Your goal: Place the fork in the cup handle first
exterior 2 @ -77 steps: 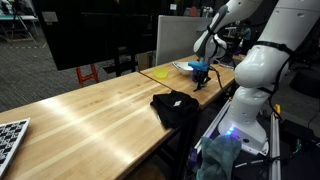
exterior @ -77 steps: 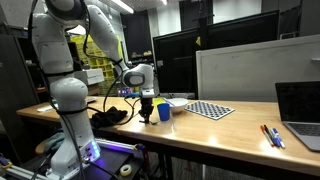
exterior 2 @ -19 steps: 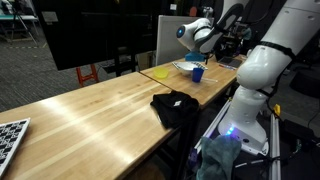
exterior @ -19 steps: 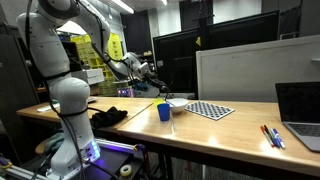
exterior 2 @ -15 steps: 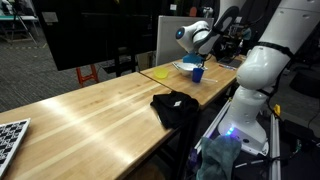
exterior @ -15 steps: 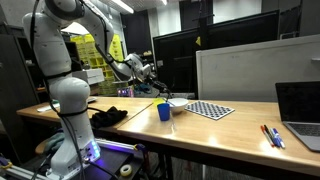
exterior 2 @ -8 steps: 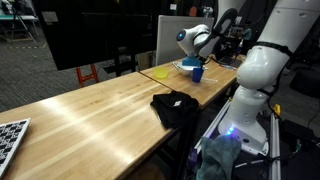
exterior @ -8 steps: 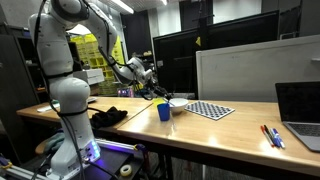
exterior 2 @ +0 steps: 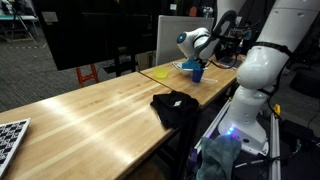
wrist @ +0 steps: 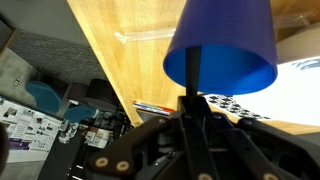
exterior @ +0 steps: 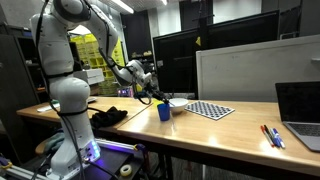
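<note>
The gripper (wrist: 193, 110) is clamped on the thin dark fork (wrist: 190, 72). The fork's free end is inside the blue cup (wrist: 225, 35), which stands on the wooden table (exterior: 235, 128), left of the checkered board (exterior: 210, 109).

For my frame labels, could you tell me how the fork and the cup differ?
The cup stands on the table; the fork is clamped in the gripper above it. The cup is wide, tapered and bright blue; the fork is slim and darker.
</note>
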You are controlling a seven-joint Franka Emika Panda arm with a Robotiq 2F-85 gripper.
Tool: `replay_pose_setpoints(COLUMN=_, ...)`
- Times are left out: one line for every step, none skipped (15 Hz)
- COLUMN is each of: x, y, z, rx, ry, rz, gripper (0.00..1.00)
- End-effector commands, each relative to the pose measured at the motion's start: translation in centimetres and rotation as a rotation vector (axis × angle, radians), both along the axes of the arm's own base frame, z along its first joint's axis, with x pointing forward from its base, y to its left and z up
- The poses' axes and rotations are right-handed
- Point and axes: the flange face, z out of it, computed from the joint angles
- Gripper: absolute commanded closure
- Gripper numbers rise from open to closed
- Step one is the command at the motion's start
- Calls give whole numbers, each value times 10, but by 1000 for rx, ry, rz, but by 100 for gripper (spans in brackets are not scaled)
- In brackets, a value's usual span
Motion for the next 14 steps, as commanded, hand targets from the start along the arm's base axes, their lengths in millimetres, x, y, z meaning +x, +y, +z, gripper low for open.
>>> replay_pose_setpoints(x=-5, y=-1, z=-9, rx=34, ry=-2, rz=-21, gripper=98)
replay_pose_setpoints(x=-7, y=-1, z=-12, rx=41, ry=4, rz=-27, gripper=66)
replay_pose_setpoints(x=-7, y=-2, z=-15, rx=48, ry=10, rz=-32, gripper=65)
replay_pose_setpoints(x=-7, y=-2, z=-17, rx=52, ry=15, rz=-36, gripper=60)
replay_pose_setpoints(x=-8, y=-3, z=-19, rx=54, ry=19, rz=-41, gripper=55)
replay_pose_setpoints(x=-9, y=-3, z=-22, rx=63, ry=26, rz=-47, gripper=48)
replay_pose_setpoints(x=-10, y=-3, z=-25, rx=69, ry=34, rz=-54, gripper=42)
replay_pose_setpoints(x=-11, y=-4, z=-28, rx=77, ry=42, rz=-62, gripper=34)
replay_pose_setpoints(x=-13, y=-4, z=-30, rx=82, ry=48, rz=-69, gripper=28)
replay_pose_setpoints(x=-12, y=-5, z=-28, rx=80, ry=49, rz=-72, gripper=22)
replay_pose_setpoints(x=-12, y=-4, z=-26, rx=82, ry=49, rz=-76, gripper=17)
replay_pose_setpoints(x=-13, y=-4, z=-25, rx=83, ry=51, rz=-78, gripper=17)
replay_pose_setpoints(x=-14, y=-3, z=-24, rx=83, ry=51, rz=-81, gripper=17)
replay_pose_setpoints(x=-14, y=-3, z=-22, rx=84, ry=47, rz=-85, gripper=17)
